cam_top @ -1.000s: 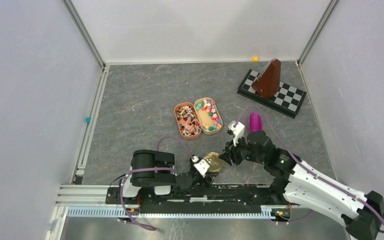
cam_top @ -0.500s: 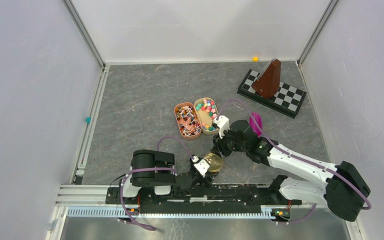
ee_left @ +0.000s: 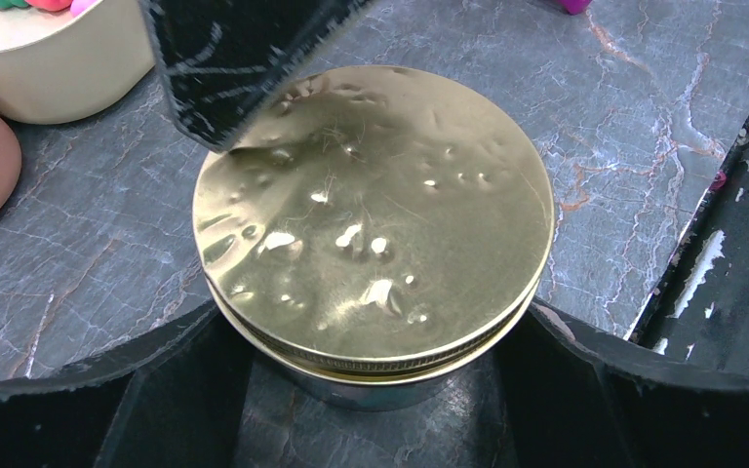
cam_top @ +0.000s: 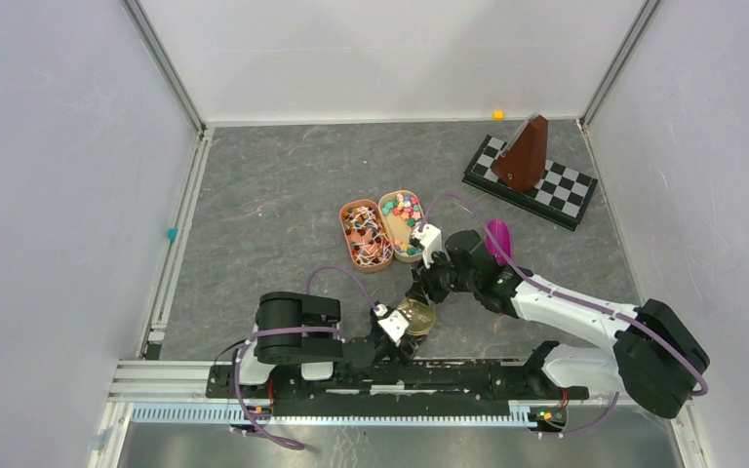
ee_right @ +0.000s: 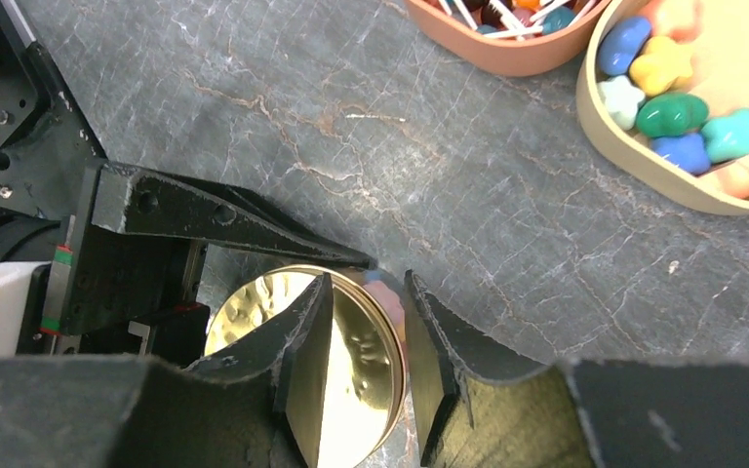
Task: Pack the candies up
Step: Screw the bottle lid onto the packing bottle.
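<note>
The candies [cam_top: 407,219], small star-like pieces in mixed bright colours, partly fill a cream oval tray [cam_top: 423,251]; they also show in the right wrist view [ee_right: 702,107]. A jar with a dented gold lid [cam_top: 416,315] stands at the near table edge. My left gripper [cam_top: 408,326] is shut on the jar's body just under the lid [ee_left: 375,214], one finger on each side. My right gripper [cam_top: 421,290] is open and low over the jar's far edge. In the right wrist view [ee_right: 371,366] one finger is over the lid [ee_right: 361,375] and the other is outside its rim.
An orange-brown oval tray [cam_top: 349,244] of lollipops with white sticks touches the cream tray's left side. A purple object [cam_top: 497,237] lies right of the trays. A brown metronome [cam_top: 524,153] stands on a checkered board [cam_top: 566,200] at the back right. The arms' base rail [cam_top: 351,375] runs along the near edge.
My right arm has swung left from beside the purple object, and its gripper has come down over the jar's far edge. The left gripper and the jar have not moved.
</note>
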